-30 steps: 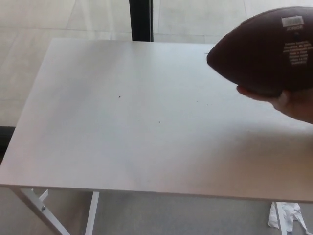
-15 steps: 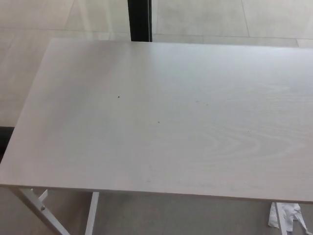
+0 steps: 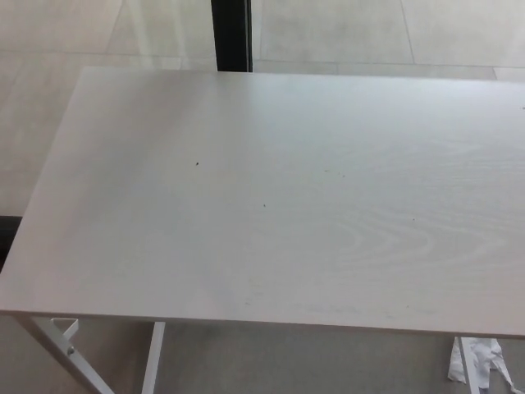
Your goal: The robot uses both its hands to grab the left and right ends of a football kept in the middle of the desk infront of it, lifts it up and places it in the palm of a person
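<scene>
The head view shows only a pale wooden desk [image 3: 271, 197] with white metal legs [image 3: 152, 357]. Neither robot hand is visible, so their state cannot be told. The football does not appear here either.

A crumpled white scrap [image 3: 480, 361] lies on the floor by the desk's right corner.

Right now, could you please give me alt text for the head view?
A pale wood-grain desk fills the view, with no football, person or robot hand showing. A dark post stands behind it, and crumpled white paper lies on the floor.
</scene>
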Motion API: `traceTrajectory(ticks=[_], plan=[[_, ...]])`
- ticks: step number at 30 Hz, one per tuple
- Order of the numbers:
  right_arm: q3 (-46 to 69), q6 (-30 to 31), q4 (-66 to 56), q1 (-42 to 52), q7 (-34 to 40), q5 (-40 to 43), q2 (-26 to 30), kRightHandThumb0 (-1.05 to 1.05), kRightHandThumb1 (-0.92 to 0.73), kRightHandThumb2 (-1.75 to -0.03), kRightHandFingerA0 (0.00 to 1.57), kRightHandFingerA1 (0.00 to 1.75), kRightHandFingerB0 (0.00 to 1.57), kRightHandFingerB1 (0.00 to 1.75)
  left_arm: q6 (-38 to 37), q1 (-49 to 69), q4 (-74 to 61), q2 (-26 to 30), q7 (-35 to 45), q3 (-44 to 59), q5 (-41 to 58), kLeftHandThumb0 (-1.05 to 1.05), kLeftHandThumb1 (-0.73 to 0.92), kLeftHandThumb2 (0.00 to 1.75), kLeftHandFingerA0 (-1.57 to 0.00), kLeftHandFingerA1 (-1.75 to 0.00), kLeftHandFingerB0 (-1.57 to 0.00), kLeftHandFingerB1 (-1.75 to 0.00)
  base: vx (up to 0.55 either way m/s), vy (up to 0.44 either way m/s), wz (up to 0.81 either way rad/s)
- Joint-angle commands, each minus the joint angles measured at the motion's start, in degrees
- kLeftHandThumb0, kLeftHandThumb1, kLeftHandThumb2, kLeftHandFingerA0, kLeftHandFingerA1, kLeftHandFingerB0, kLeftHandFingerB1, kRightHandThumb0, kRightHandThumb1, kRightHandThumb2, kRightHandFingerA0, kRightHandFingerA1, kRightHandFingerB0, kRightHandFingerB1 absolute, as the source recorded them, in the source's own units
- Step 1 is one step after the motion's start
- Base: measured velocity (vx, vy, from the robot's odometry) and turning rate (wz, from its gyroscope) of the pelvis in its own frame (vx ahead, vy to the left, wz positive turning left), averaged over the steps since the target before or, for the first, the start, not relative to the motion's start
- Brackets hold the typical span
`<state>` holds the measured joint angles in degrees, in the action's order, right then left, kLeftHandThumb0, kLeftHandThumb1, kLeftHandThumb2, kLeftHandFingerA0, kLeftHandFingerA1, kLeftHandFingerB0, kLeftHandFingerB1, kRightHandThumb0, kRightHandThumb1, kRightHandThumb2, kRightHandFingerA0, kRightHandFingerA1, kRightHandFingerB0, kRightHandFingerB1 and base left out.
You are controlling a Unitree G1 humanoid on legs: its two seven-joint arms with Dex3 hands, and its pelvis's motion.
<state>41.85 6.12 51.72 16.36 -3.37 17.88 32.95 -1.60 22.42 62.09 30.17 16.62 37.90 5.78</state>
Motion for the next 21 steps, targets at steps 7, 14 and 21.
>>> traceTrajectory(ticks=[7, 14, 21], plan=[[-4.76, -8.71, -0.09, 1.28, -7.73, -1.81, 3.18, -0.63, -0.59, -0.58, 0.98, 1.06, 0.26, 0.38, -5.63, -2.15, 1.58, 2.93, 0.22, -2.22, 1.89, -0.52, 0.49, 0.55, -0.76, -0.71, -0.60, -0.54, 0.00, 0.000, 0.00], [-4.28, -9.05, 1.61, 1.54, -8.30, -0.85, 3.55, -0.65, -0.48, -0.85, 0.93, 1.10, 0.23, 0.49, -5.79, -1.73, 0.86, 3.12, 1.10, -3.43, 2.99, -0.56, 0.48, 0.55, -0.92, -0.64, -0.79, -0.53, 0.00, 0.000, 0.00], [-4.30, -9.67, 2.26, 2.37, -8.43, -0.70, 3.12, -0.66, -0.47, -0.84, 1.13, 1.22, 0.25, 0.49, -5.84, -0.82, -1.10, 3.71, 0.83, -4.43, 3.23, -0.57, 0.50, 0.56, -0.93, -0.66, -0.78, -0.54, 0.00, 0.000, 0.00]])
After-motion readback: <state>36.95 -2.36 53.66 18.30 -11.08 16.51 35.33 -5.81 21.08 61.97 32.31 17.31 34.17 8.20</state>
